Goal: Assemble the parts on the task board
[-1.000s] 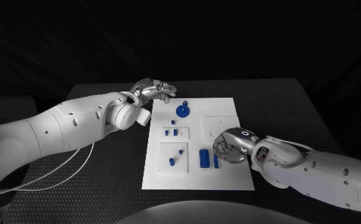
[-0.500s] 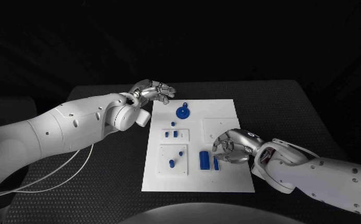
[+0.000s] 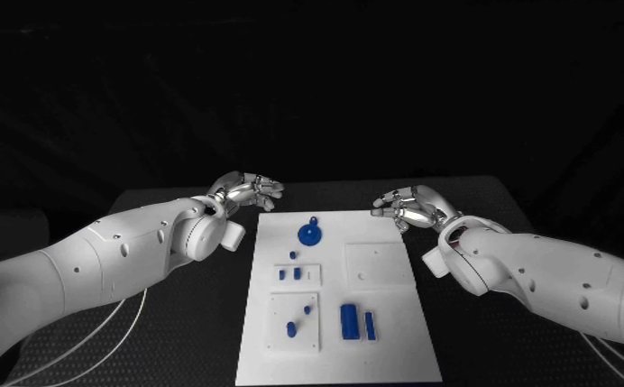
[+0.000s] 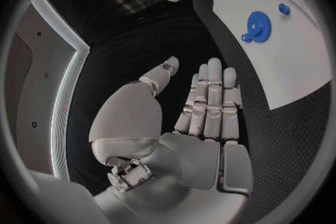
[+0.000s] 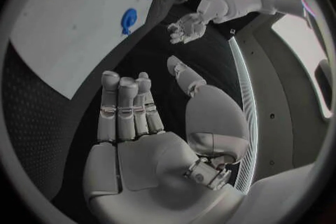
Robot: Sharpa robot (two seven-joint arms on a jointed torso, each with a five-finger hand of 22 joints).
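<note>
The white task board (image 3: pixel 390 306) lies in the middle of the black table. A round blue part (image 3: pixel 309 234) sits near its far edge; the wrist views show it too (image 4: pixel 257 26) (image 5: pixel 129 19). Two small blue parts (image 3: pixel 289 273) stand in a small plate at mid-left. Two blue bars (image 3: pixel 356 322) lie side by side near the front. My left hand (image 3: pixel 247 190) (image 4: pixel 203 117) hovers off the board's far left corner, fingers partly bent, holding nothing. My right hand (image 3: pixel 414 207) (image 5: pixel 133 123) hovers off the far right corner, also with nothing in it.
A raised square plate (image 3: pixel 377 265) sits on the board's right half. A second plate (image 3: pixel 276 337) at the front left carries two small blue parts. White cables (image 3: pixel 91 337) trail over the table under my left arm.
My right hand has lifted from the blue bars at the board's front and drawn back to the far right corner. The head camera has shifted; the left hand stays by the far left corner.
</note>
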